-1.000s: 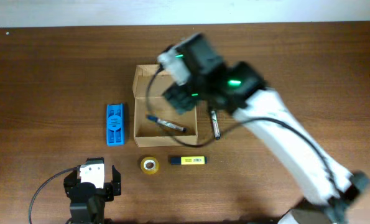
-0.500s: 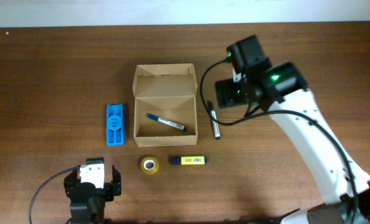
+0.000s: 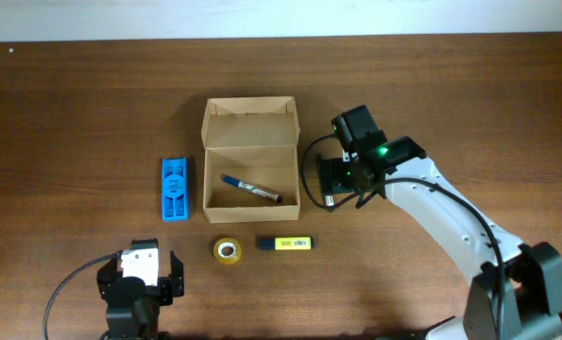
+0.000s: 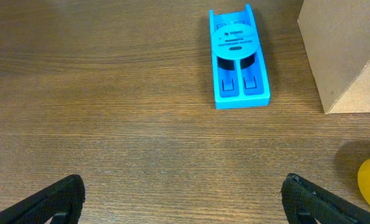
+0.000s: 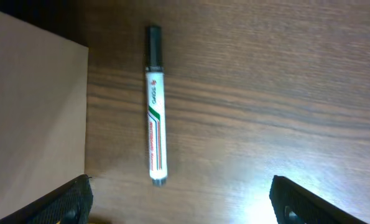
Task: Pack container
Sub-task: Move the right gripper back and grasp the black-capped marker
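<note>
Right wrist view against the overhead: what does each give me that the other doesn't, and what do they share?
Only the right wrist view shows the loose marker in full: black cap, white printed barrel, lying flat beside the container without touching it, ahead of the open right gripper. Only the overhead shows the container's inside, where one blue-capped marker lies, plus the blue holder, tape roll and yellow highlighter outside it. Both show the container's side nearest that arm and the wooden table.
</note>
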You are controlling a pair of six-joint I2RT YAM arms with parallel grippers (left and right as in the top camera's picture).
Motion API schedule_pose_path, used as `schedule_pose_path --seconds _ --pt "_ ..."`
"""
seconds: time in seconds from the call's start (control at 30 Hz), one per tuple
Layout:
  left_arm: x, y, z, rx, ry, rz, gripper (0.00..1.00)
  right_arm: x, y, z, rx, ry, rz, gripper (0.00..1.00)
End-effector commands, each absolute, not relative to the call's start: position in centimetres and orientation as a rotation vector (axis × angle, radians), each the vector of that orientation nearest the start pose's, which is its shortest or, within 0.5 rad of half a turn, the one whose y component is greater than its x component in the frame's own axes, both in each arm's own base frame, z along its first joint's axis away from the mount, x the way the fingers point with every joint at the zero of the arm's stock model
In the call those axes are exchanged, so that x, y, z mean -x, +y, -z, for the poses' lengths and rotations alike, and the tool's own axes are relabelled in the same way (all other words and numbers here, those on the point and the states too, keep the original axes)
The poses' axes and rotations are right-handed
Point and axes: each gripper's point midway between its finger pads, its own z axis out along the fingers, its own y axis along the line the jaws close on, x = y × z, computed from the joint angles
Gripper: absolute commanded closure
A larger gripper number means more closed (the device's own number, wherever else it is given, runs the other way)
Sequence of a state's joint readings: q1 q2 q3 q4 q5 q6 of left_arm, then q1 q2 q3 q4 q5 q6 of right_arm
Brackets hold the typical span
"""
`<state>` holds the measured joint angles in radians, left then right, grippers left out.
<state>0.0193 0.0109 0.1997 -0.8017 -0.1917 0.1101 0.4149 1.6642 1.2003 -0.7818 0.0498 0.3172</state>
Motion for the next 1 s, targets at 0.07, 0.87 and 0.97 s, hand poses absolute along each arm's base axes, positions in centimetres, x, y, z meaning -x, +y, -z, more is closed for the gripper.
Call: schedule_pose_path --seconds 0.07,0.87,0.97 --pt "-18.3 3.8 -8.0 0.009 2.184 -0.297 0.0 -34.1 14.9 -6.0 0.116 2.883 -0.149 0.07" --pt "-18.3 3.8 -8.0 0.009 2.184 -0.297 0.0 -34.1 15.5 0.6 0.125 3.003 -0.133 0.52" --pt "-18.3 3.8 -8.0 0.009 2.184 -0.297 0.0 -34.1 15.7 0.7 0.127 3.005 -0.151 0.53"
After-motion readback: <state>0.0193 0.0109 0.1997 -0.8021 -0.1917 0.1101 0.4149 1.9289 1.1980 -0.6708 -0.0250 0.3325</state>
